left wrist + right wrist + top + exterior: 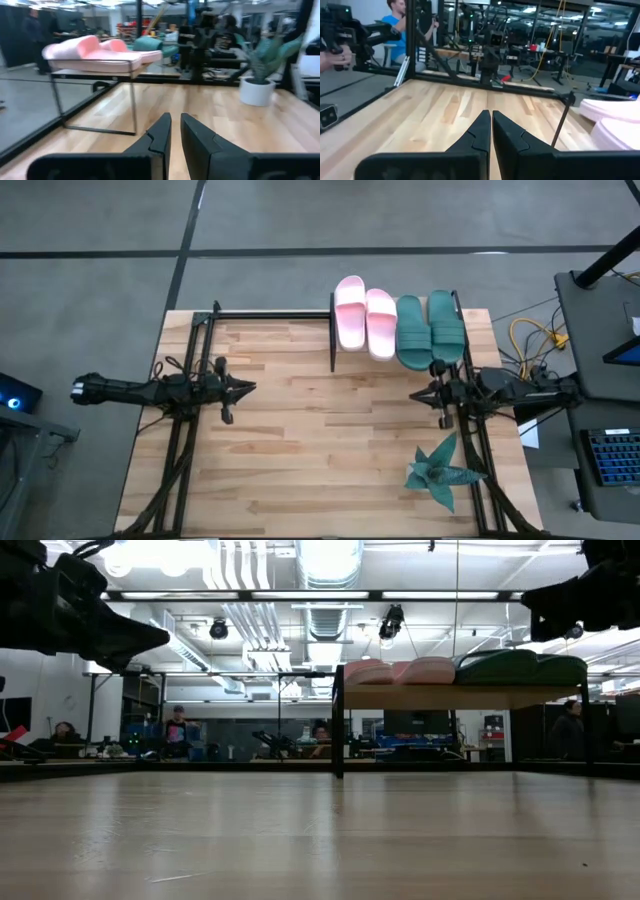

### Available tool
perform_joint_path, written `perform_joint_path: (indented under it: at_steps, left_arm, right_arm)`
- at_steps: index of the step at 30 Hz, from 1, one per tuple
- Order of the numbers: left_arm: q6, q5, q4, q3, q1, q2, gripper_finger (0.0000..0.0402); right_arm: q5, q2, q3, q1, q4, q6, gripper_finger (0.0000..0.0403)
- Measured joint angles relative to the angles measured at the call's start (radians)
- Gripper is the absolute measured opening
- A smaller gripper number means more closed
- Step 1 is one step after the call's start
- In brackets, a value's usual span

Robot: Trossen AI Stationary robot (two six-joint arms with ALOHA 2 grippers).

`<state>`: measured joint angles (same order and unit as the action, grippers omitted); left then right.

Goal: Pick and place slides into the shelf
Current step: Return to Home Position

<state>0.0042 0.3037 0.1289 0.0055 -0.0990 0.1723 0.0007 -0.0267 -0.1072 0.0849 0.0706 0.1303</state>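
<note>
L gripper [175, 118] sits closest in its wrist view: fingers nearly together, just a thin slit btw them, nothing held. From above it hangs over the left side of the table [300, 460], pointing twd the middle, well apart from the shelf [450, 697]. R gripper [490, 115] is closed too, tips abt touching, empty. It hangs over the table's right side, pointing inward, btw the shelf and the plant [440, 470].

All 4 slides lie on the shelf, which stands at the table's far edge, right of centre. Pink pair [352, 310] takes the left half, the two side by side & touching. Green pair [445, 325] takes the right half, also side by side, just beside the pink and a bit nearer the arms. Low view shows all 4 lying flat on the board, raised on black posts.

Plant is in a white pot near the table's right front corner. People sit at desks in the room beyond; 1 person [395, 20] in a blue top shows in the R wrist view.
</note>
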Motion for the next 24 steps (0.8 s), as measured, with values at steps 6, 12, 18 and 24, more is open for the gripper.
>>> perform_joint_path:
  at_steps: [6, 12, 18, 24]
  left_arm:
    - [-0.03, -0.09, 0.001, 0.0, 0.0, -0.012, 0.0027]
    - [-0.018, -0.091, -0.034, 0.0, 0.0, -0.021, 0.0027]
    - [-0.017, -0.096, -0.082, 0.003, 0.001, -0.111, 0.0012]
    - [0.006, -0.112, -0.121, 0.014, 0.001, -0.14, 0.0002]
  right_arm:
    - [-0.002, 0.02, 0.033, 0.0, 0.022, -0.007, 0.0008]
    - [0.022, 0.027, 0.06, 0.0, 0.015, -0.013, 0.0008]
    - [0.022, 0.027, 0.055, 0.0, 0.019, -0.024, 0.0009]
    - [0.023, 0.026, 0.055, 0.0, 0.022, -0.021, 0.0009]
